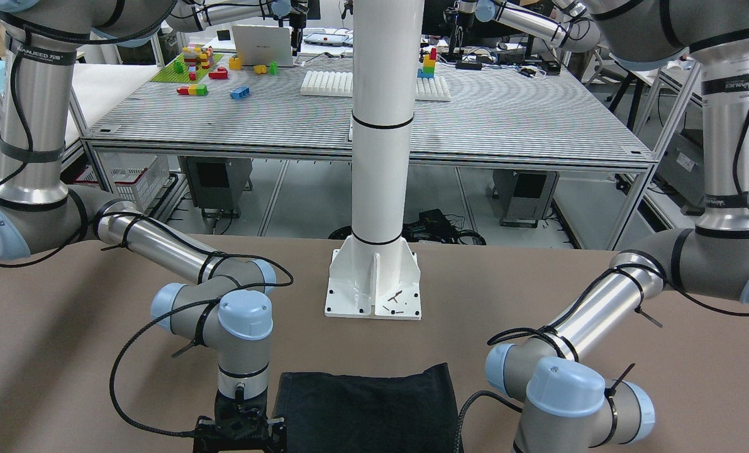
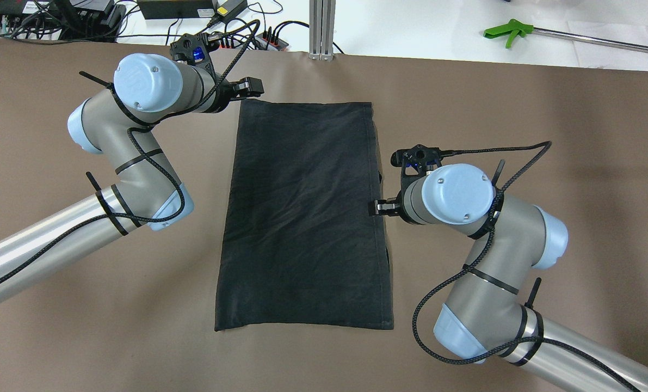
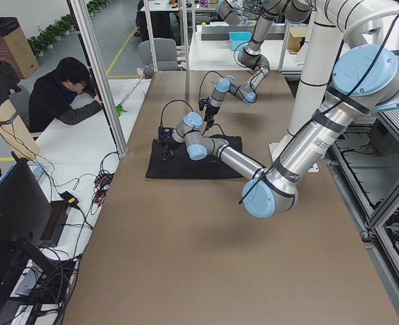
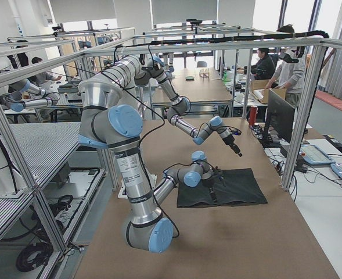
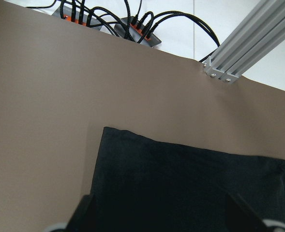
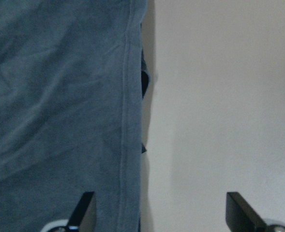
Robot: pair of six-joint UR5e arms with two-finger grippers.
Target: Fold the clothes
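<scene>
The clothes (image 2: 304, 218) are one black garment lying flat as a long rectangle on the brown table; they also show in the front view (image 1: 365, 409). My left gripper (image 2: 247, 87) hangs above the garment's far left corner (image 5: 147, 159). Its fingers (image 5: 86, 212) are spread, so the left gripper (image 5: 164, 217) is open and holds nothing. My right gripper (image 2: 379, 207) sits low at the middle of the garment's right edge. It (image 6: 161, 217) is open, its fingers (image 6: 86, 210) straddling the hemmed edge (image 6: 125, 121). The front view shows the right gripper (image 1: 239, 434) beside the cloth.
The white column base (image 1: 374, 283) stands at the robot's side of the table. An aluminium post (image 2: 322, 27) and cabled power strips (image 2: 272, 38) line the far edge. A green tool (image 2: 506, 30) lies beyond. A person (image 3: 57, 95) sits at the adjoining desk.
</scene>
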